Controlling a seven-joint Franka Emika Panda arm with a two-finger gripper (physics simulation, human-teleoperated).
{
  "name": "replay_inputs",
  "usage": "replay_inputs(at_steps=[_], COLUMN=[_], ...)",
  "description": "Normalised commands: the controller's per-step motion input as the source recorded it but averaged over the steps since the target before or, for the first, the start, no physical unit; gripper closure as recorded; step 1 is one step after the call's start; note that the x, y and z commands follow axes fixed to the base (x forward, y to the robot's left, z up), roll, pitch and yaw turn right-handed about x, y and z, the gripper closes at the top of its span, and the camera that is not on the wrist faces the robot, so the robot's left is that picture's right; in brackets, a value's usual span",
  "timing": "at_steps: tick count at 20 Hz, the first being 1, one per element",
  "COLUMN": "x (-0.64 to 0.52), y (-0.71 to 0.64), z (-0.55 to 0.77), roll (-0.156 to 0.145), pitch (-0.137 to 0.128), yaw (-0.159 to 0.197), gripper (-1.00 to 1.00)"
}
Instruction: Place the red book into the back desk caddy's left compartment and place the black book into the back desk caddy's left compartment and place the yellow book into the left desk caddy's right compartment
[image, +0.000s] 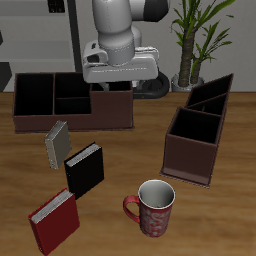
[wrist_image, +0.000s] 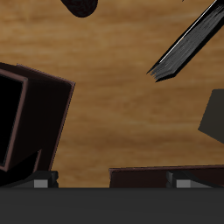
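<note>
My gripper (image: 118, 84) hangs open and empty above the back desk caddy (image: 40, 112), near that caddy's end by the table's middle. The red book (image: 53, 222) stands upright near the table's front edge. Behind it the black book (image: 85, 168) also stands upright. The yellow book (image: 57, 145) stands tilted just in front of the back caddy, showing mostly its cover. The left desk caddy (image: 192, 150) stands apart, at an angle. The wrist view shows the black book (wrist_image: 184, 48), the yellow book (wrist_image: 214, 118), the left caddy (wrist_image: 35, 114), the back caddy's wall (wrist_image: 149, 175) and my fingertips (wrist_image: 179, 181).
A red patterned mug (image: 155, 208) stands near the table's front edge between the red book and the left desk caddy; its rim (wrist_image: 83, 4) shows in the wrist view. A potted plant (image: 190, 40) stands behind the table.
</note>
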Motion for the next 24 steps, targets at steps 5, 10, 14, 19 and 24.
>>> replay_inputs(at_steps=[5, 10, 14, 19, 24], x=[0.31, 0.36, 0.44, 0.47, 0.38], y=[-0.31, -0.28, -0.26, -0.26, -0.27], z=[0.08, 0.07, 0.08, 0.05, 0.04], roll=[-0.025, -0.009, -0.051, 0.012, 0.024], pitch=[-0.05, -0.015, -0.034, -0.002, -0.013], yaw=[0.052, -0.039, 0.009, 0.001, -0.036], gripper=[-1.0, -1.0, -1.0, -1.0, -1.0])
